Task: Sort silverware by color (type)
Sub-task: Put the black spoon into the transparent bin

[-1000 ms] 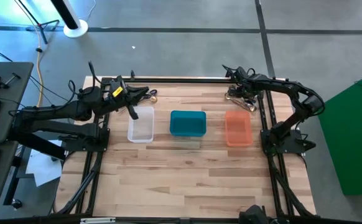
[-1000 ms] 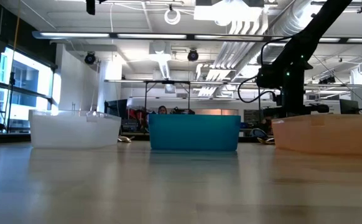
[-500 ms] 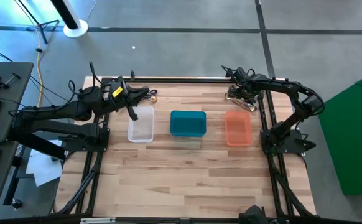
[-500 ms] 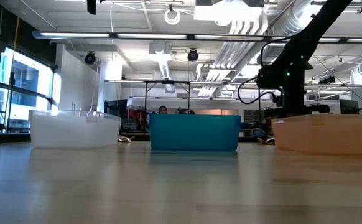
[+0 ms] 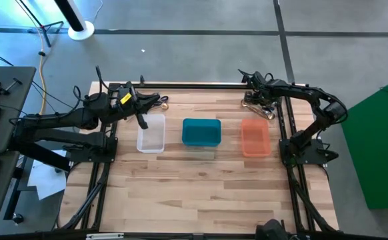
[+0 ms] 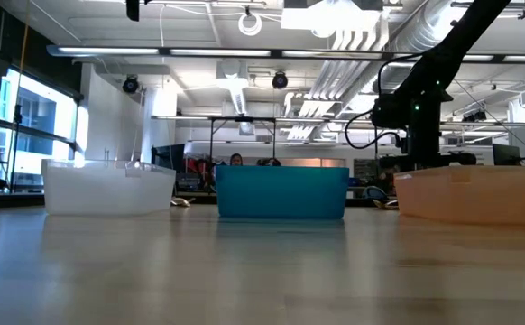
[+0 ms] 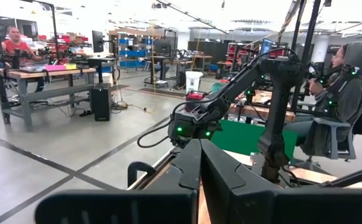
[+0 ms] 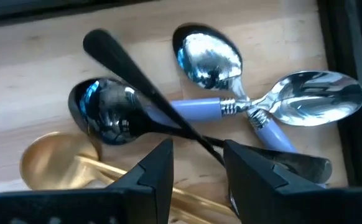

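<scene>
The silverware (image 8: pixel 187 118) lies heaped on the counter (image 5: pixel 201 180) just beyond the orange bin (image 5: pixel 255 138): two silver spoons with pale blue handles, a black spoon crossed by another black handle, and a gold spoon alongside. The right claw (image 8: pixel 196 158) hovers right over the heap, fingers partly apart astride the black handle, gripping nothing. The teal bin (image 5: pixel 201 132) sits beside the orange one, the clear bin (image 5: pixel 151 134) farther along. The left claw (image 5: pixel 143 122), pinched closed and empty, hangs over the clear bin's far end.

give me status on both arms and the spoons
Left gripper shut, empty, over clear bin. Right gripper jaws open, low over the spoon pile. Black spoon crosses the others; nothing held.
</scene>
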You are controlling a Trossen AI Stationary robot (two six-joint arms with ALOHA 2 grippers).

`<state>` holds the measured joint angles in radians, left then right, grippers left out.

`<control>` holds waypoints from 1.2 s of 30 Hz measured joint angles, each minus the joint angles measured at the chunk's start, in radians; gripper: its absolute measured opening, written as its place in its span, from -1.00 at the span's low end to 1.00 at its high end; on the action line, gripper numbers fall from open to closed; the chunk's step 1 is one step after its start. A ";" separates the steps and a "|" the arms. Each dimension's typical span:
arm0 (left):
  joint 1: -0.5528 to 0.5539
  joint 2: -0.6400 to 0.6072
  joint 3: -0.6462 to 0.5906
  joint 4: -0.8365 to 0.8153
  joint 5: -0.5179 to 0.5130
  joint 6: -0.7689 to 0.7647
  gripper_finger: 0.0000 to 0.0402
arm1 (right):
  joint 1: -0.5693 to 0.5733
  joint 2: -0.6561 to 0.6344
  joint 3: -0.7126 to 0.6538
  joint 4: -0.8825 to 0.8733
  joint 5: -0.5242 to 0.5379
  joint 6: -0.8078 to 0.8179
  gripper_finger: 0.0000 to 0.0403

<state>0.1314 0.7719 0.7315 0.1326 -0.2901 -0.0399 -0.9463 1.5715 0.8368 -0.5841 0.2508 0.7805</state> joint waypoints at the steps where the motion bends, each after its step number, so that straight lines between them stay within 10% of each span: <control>1: 0.000 0.000 0.000 0.000 0.000 0.000 -1.00 | 0.000 0.000 0.000 0.005 0.005 0.010 -0.37; 16: 0.000 0.000 0.000 0.000 0.000 0.000 -1.00 | 0.010 0.017 0.000 -0.025 0.110 0.295 -0.39; 36: 0.000 0.000 0.000 0.000 0.000 0.033 -1.00 | 0.082 0.059 0.000 0.010 0.080 0.243 -0.99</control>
<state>0.1310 0.7720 0.7315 0.1322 -0.2905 -0.0066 -0.8647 1.6302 0.8364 -0.5745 0.3311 1.0232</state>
